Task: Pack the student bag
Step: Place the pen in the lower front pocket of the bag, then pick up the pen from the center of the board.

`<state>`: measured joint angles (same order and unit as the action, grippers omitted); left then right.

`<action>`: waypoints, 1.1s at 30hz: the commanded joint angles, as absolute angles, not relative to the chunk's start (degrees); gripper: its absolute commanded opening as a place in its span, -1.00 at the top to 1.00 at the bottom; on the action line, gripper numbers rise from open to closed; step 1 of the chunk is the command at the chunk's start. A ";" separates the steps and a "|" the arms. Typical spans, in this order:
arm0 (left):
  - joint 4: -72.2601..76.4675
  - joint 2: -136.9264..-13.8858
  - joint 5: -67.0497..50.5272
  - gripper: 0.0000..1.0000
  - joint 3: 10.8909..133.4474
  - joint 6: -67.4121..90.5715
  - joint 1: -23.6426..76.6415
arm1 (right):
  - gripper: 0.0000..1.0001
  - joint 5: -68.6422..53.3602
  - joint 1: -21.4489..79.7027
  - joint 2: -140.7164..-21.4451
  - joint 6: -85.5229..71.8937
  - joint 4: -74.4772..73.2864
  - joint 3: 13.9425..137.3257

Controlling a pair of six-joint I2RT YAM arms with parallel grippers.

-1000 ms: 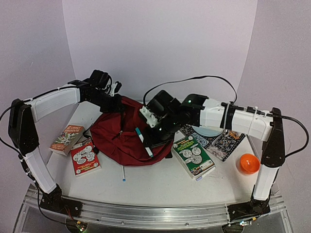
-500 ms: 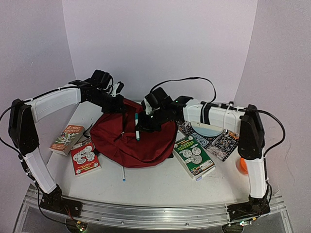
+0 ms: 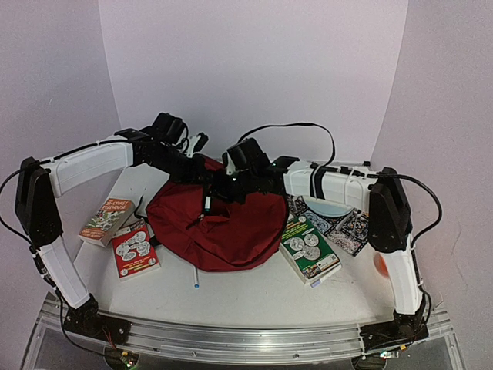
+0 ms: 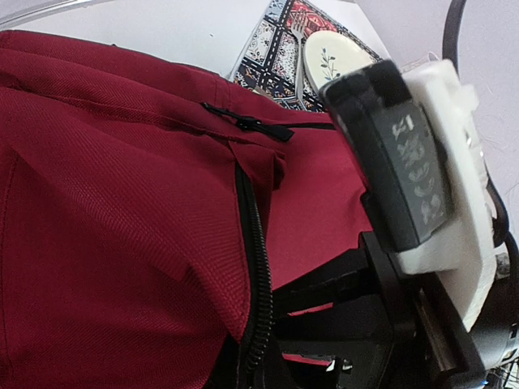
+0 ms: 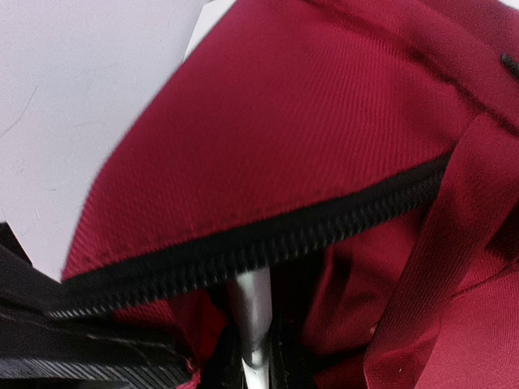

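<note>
The student bag (image 3: 227, 227), dark red with black zippers, lies in the middle of the table. My left gripper (image 3: 194, 171) is shut on the bag's back top edge; in the left wrist view its jaws (image 4: 272, 356) pinch the fabric beside the black zipper (image 4: 258, 267). My right gripper (image 3: 218, 187) hangs over the bag's top, shut on a white pen (image 3: 206, 203) with a teal end, tip pointing down. In the right wrist view the pen (image 5: 251, 312) runs from between the fingers under the zipper edge (image 5: 268, 243) into the dark opening.
Two books (image 3: 105, 220) (image 3: 135, 249) lie left of the bag and a green book (image 3: 308, 248) to its right. A patterned mat (image 3: 354, 227) with a plate (image 3: 333, 208) sits at the right. Another pen (image 3: 196, 279) lies in front of the bag. An orange object (image 3: 379, 264) peeks from behind the right arm.
My right gripper carried the pen from the bag's front right up and left to the top opening. The left arm shifted slightly right, lifting the bag's edge.
</note>
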<state>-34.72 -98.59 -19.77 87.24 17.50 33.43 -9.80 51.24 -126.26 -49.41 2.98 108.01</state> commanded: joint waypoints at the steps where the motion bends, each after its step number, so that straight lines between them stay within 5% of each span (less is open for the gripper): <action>1: -32.96 -97.01 -21.37 1.00 89.56 16.84 33.87 | 0.84 -7.08 50.79 -127.08 -52.00 7.97 110.09; 5: -32.98 -97.21 -19.85 1.00 89.82 16.96 33.84 | 0.51 -6.23 50.53 -128.22 -52.15 8.57 110.55; 17: -32.87 -97.99 -11.03 1.00 88.47 17.59 33.75 | 0.10 -9.22 50.32 -123.04 -45.74 8.47 105.93; 31: -32.14 -97.35 -7.63 1.00 86.57 17.83 33.66 | -0.96 -7.78 48.32 -101.02 -35.54 2.98 80.53; 33: -32.00 -96.98 -7.14 1.00 86.23 17.85 33.65 | -0.96 -7.05 47.58 -97.92 -35.43 1.10 77.49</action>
